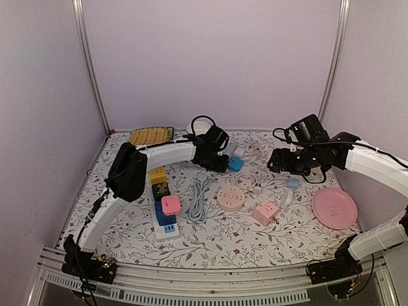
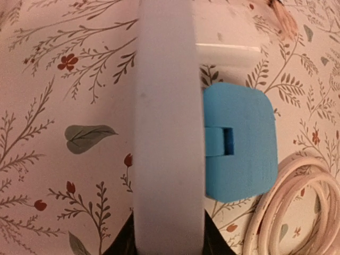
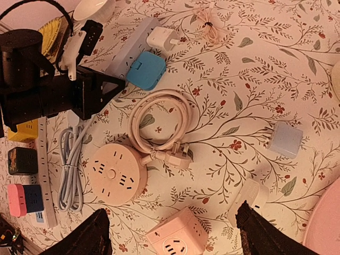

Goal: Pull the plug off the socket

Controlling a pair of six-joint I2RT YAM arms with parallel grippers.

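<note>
Two fingers of the left end effector (image 2: pixel 170 241) pinch the long white plastic power strip (image 2: pixel 170 106); the square blue plug (image 2: pixel 239 143) sits seated right of centre, and the right end effector (image 3: pixel 172 212) gapes wide. A weak pinch may let the strip lift with the plug.

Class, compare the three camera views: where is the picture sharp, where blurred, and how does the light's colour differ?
Top external view: even, cool lilac light, soft shadows, all sharp. Left wrist view: warm tint; a pale bar, far too close, is blurred; the blue plug beside it clearer. Right wrist view: orange cast, round socket and coiled cable sharp.
</note>
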